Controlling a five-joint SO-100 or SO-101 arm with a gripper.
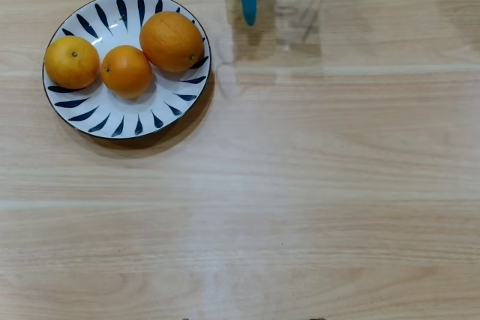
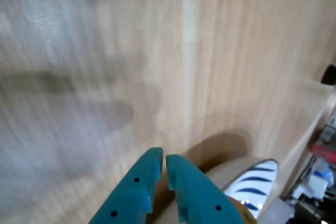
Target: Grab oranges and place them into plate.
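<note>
Three oranges lie together in the plate (image 1: pixel 161 106) at the upper left of the overhead view: a large oval one (image 1: pixel 172 40) at the right, a small one (image 1: pixel 126 70) in the middle, and another small one with a stem dot (image 1: pixel 72 61) at the left. My blue gripper (image 1: pixel 249 16) hangs at the top centre, to the right of the plate and apart from it. In the wrist view its teal fingers (image 2: pixel 163 156) stand shut with nothing between them. The plate's striped rim (image 2: pixel 257 184) shows just beyond them at the lower right.
A light wooden table (image 1: pixel 300 185) fills the overhead view, bare to the right of and below the plate. In the wrist view the table's edge and some clutter (image 2: pixel 320 182) appear at the far right.
</note>
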